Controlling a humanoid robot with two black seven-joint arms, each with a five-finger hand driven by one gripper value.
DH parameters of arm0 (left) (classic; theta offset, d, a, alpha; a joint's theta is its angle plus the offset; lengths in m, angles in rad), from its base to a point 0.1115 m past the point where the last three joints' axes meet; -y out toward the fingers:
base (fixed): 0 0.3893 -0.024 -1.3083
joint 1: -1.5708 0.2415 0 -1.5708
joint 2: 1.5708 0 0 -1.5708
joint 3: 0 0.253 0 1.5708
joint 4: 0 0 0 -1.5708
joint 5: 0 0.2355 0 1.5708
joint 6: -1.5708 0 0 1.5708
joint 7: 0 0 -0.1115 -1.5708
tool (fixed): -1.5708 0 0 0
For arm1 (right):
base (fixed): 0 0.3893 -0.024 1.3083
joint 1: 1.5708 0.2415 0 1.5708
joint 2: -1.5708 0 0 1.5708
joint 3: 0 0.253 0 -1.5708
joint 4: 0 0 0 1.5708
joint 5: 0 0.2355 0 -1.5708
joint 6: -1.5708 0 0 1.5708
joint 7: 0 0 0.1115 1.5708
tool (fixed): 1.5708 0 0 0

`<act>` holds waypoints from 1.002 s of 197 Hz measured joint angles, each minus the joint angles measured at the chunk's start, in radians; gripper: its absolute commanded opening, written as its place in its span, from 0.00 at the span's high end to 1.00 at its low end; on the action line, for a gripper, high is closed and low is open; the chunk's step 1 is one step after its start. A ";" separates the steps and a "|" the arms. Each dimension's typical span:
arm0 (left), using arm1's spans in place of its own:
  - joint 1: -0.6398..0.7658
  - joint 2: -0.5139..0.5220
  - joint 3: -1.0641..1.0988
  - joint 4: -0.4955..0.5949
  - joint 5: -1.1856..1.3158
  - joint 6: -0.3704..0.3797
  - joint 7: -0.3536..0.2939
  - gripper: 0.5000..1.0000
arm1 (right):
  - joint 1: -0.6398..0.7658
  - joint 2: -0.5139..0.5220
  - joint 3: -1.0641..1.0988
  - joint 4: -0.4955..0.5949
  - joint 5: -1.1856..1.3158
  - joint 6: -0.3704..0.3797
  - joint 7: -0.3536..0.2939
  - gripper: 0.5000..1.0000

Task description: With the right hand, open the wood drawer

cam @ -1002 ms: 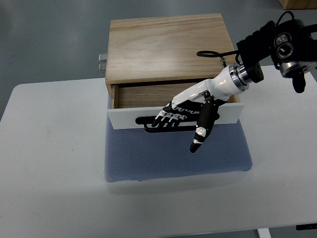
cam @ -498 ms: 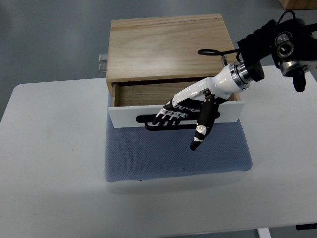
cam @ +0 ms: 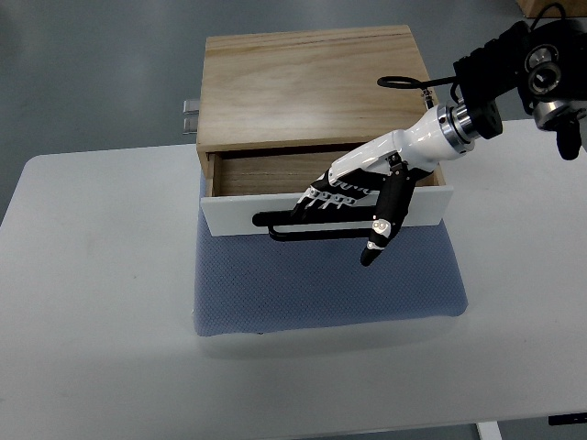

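The wood drawer box (cam: 312, 87) stands on a blue mat (cam: 326, 284). Its drawer is pulled partly out, showing a white front (cam: 229, 218) with a black handle (cam: 275, 225) and a dark gap (cam: 261, 174) behind it. My right hand (cam: 337, 227) comes in from the upper right and lies across the drawer front. Its fingers (cam: 321, 197) stretch out over the front's top edge, just above the handle and not hooked in it. The thumb (cam: 378, 240) points down over the mat. The hand holds nothing.
The white table (cam: 101, 302) carries the mat and the box. My right forearm and its black wrist unit (cam: 514, 73) hang over the box's right side. A small metal fitting (cam: 190, 115) sticks out at the box's back left.
My right hand has moved up and to the right. Its fingers have slipped out of the black handle, which now shows more fully. The drawer has stayed partly open.
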 measured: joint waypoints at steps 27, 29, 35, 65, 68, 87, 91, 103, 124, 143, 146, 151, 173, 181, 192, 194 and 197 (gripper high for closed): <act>0.000 0.000 0.000 0.000 0.000 0.000 0.000 0.00 | 0.000 0.001 -0.002 0.001 -0.001 -0.008 0.000 0.12; 0.000 0.000 0.000 0.000 0.000 0.000 0.000 0.00 | 0.000 0.001 -0.003 0.001 -0.001 -0.009 0.000 0.12; 0.000 0.000 0.000 0.000 0.000 0.000 0.000 0.00 | 0.000 0.001 -0.005 0.001 -0.001 -0.010 0.000 0.12; 0.000 0.000 0.000 0.000 0.000 0.000 0.000 0.00 | -0.001 0.000 -0.014 0.003 -0.002 -0.011 0.000 0.12; 0.000 0.000 0.000 0.000 0.000 0.000 0.000 0.00 | -0.001 0.000 -0.015 0.004 -0.002 -0.011 0.001 0.12; 0.000 0.000 0.000 0.000 0.000 0.000 0.000 0.00 | -0.001 -0.005 -0.015 0.008 -0.003 -0.003 0.003 0.12; 0.000 0.000 0.000 0.000 0.000 0.000 0.000 0.00 | 0.000 -0.007 -0.015 0.011 -0.003 0.000 0.004 0.12; 0.000 0.000 0.000 0.000 0.000 0.000 0.000 0.00 | 0.012 -0.017 -0.015 0.018 -0.002 0.013 0.007 0.12; 0.000 0.000 0.000 0.000 0.000 0.000 0.000 0.00 | 0.042 -0.032 -0.008 0.030 0.003 0.026 0.010 0.12; 0.000 0.000 0.000 0.000 0.000 0.000 0.000 0.00 | 0.060 -0.048 0.001 0.033 0.003 0.028 0.010 0.12; 0.000 0.000 0.000 0.000 0.000 0.000 0.000 0.00 | 0.063 -0.050 0.002 0.033 0.004 0.028 0.011 0.12; 0.000 0.000 0.000 0.000 0.000 0.000 0.000 0.00 | 0.068 -0.054 0.004 0.034 0.005 0.028 0.011 0.12; 0.000 0.000 0.000 0.000 0.000 0.000 0.000 0.00 | 0.082 -0.072 0.051 0.034 0.017 0.029 0.012 0.12; 0.000 0.000 0.000 0.000 0.000 0.000 0.000 0.00 | 0.082 -0.087 0.093 0.033 0.029 0.029 0.012 0.12; 0.000 0.000 0.000 0.000 0.000 0.000 0.000 0.00 | 0.074 -0.105 0.154 0.028 0.051 0.029 0.012 0.12; 0.000 0.000 0.000 0.000 0.000 0.000 0.000 0.00 | 0.072 -0.106 0.158 0.028 0.053 0.029 0.012 0.12; 0.000 0.000 0.000 0.000 0.000 0.000 0.000 0.00 | 0.068 -0.109 0.173 0.025 0.060 0.029 0.012 0.12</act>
